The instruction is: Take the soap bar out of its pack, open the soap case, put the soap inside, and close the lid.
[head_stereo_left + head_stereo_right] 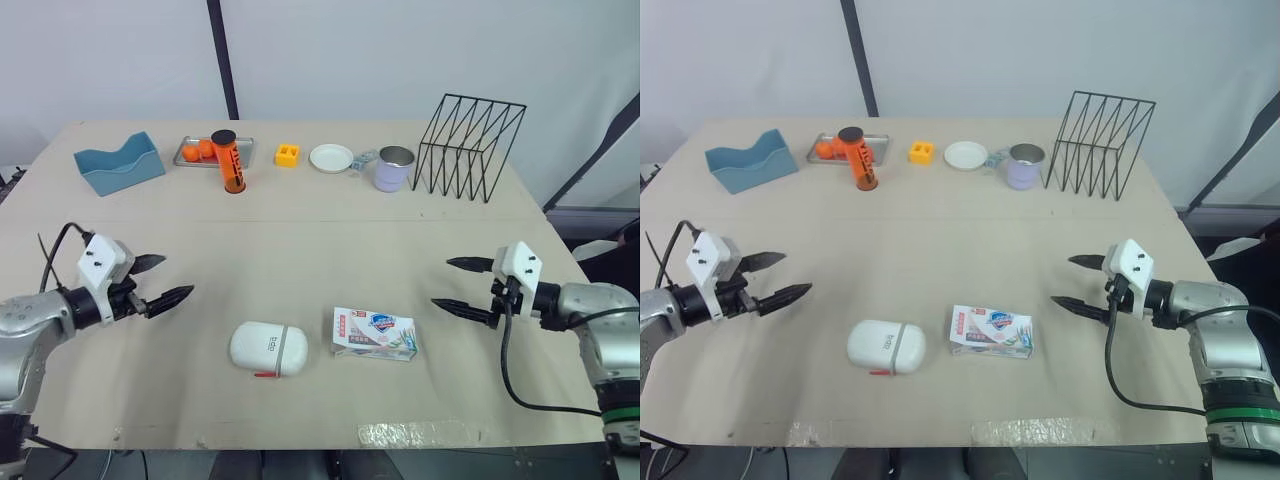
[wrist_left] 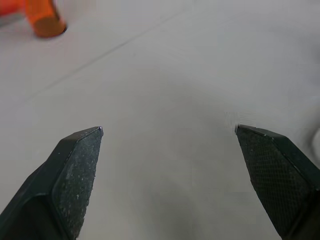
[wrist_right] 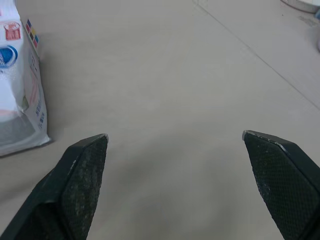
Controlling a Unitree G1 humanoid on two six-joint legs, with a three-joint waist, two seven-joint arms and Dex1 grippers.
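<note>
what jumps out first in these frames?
The white soap case, lid closed, and the soap pack lie side by side, not touching, near the front edge of the table. The left gripper and right gripper hover open on either side of them, holding nothing. Along the back, a black wire rack stands at the right and an orange bottle stands upright left of centre.

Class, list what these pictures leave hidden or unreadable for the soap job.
Soap bar: hidden inside the soap pack, head views.
Inside of the soap case: hidden by its shut lid, head views.
Soap pack, right wrist view: cut off by the picture edge.
Orange bottle, left wrist view: blurred and cut off by the edge.
</note>
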